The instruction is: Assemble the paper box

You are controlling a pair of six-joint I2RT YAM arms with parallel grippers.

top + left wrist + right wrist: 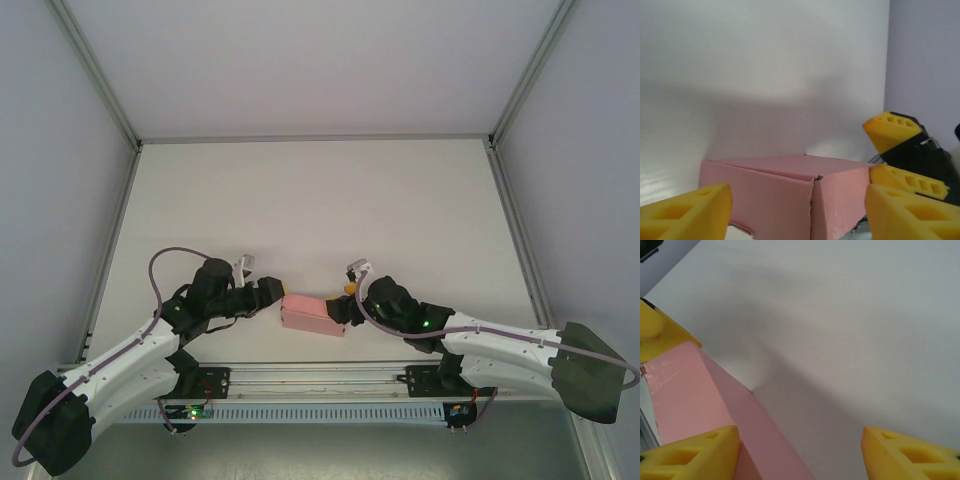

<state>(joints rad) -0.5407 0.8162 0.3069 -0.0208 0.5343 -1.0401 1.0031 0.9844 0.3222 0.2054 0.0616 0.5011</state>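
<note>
The paper box (313, 313) is a small pink card box lying on the white table between my two grippers. In the left wrist view a corner of the box (790, 195) points at the camera. My left gripper (799, 212) is open, with a yellow finger on each side of the box; I cannot tell whether they touch it. My left gripper (274, 294) is at the box's left end and my right gripper (346, 304) at its right end. My right gripper (800, 455) is open. Its left finger (695, 452) rests against the box (695, 400), and the box's end reaches in between its fingers.
The white table (320, 210) stretches away behind the box, walled by grey panels on metal frame posts (120, 210). A metal rail (310, 375) runs along the near edge between the arm bases. The right gripper's fingers (907, 182) sit at the box's right end.
</note>
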